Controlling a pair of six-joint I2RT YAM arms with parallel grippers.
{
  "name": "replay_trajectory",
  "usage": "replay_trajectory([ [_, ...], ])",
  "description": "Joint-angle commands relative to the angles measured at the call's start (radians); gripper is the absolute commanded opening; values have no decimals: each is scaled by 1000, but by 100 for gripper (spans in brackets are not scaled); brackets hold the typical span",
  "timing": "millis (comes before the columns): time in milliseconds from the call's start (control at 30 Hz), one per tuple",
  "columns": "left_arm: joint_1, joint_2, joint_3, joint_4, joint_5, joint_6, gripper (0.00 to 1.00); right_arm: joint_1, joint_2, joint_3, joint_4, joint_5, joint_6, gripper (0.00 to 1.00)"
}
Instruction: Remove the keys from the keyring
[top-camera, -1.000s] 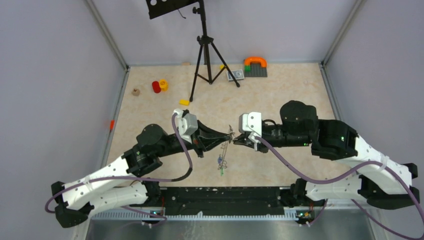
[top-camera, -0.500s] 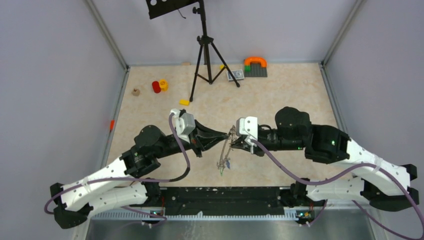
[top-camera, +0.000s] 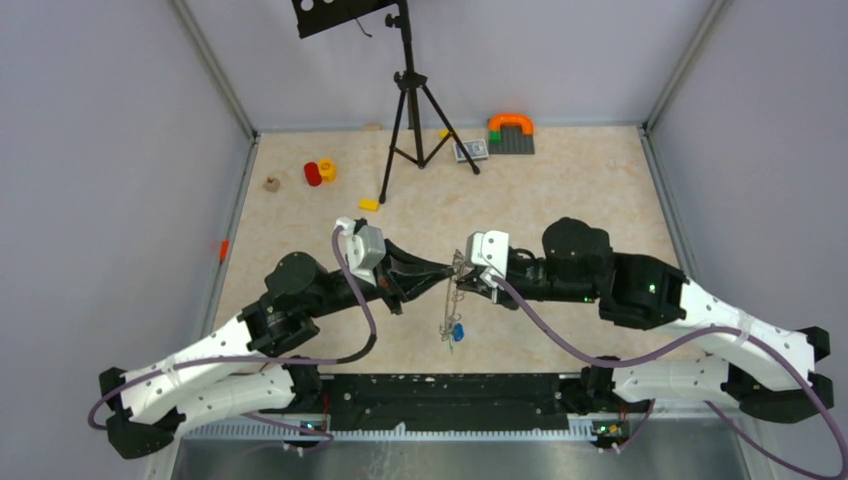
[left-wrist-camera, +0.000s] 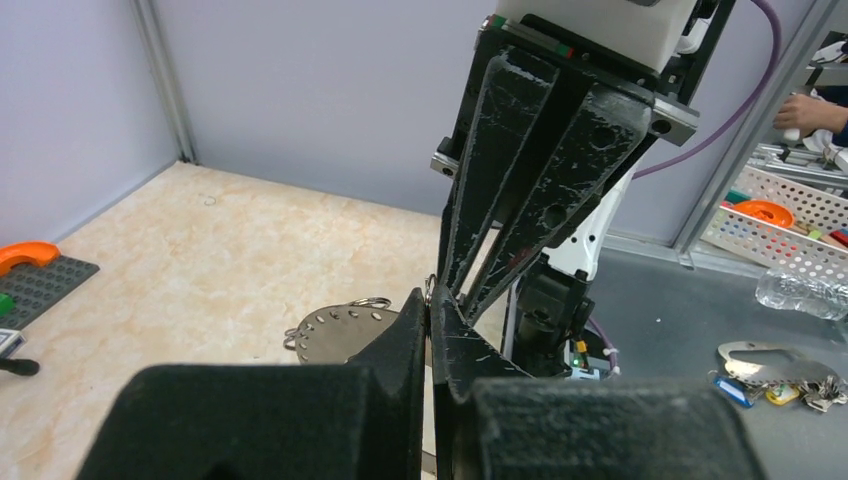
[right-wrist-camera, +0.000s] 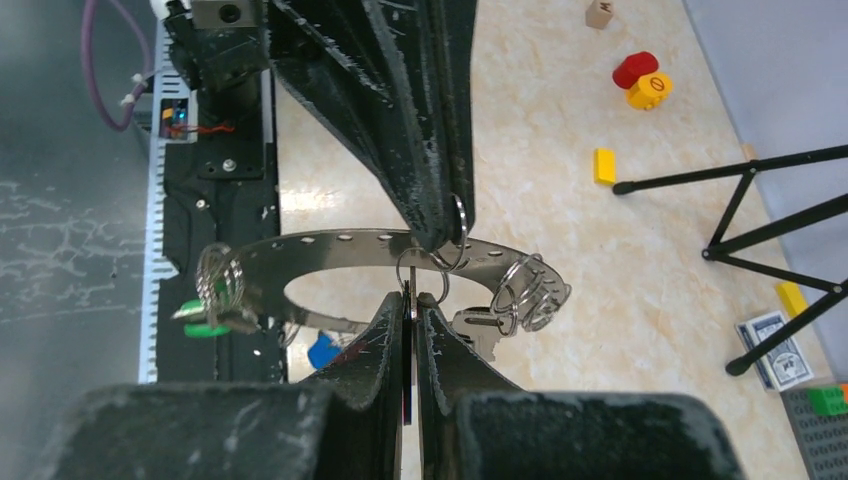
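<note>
We log right fingers (right-wrist-camera: 395, 325) pinched shut on one of the keys (right-wrist-camera: 480, 332) at the near rim of the keyring (right-wrist-camera: 300, 250). The keyring hangs clear of the counter (top-camera: 560, 190), by the middle of its near edge. Beyond it, left fingers (right-wrist-camera: 420, 180) clamp shut on the far rim.

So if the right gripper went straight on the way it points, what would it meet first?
Most likely the keyring, its far band just ahead of the right gripper, with the left gripper pinching it right behind. Depth is unclear.
</note>
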Motion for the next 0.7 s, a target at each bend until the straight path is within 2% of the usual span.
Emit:
replay_trajectory([
  [0, 7, -30, -10, 135, -22, -15, 0, 8, 14, -15, 34, 103, 16, 0],
  [300, 7, -53, -31, 149, -12, -21, 1, 8, 6, -22, 22, 263, -14, 0],
  [433, 7, -70, -42, 150, -21, -25, 30, 8, -9, -25, -11, 323, -55, 0],
  [500, 7, -79, -47, 149, -23, -24, 40, 8, -11, -20, -35, 353, -75, 0],
  [567, 7, -89, -51, 146, -27, -24, 45, 9, -14, -14, -60, 378, -102, 0],
  [667, 7, -99, -56, 142, -33, -23, 47, 9, -14, 4, -97, 407, -138, 0],
])
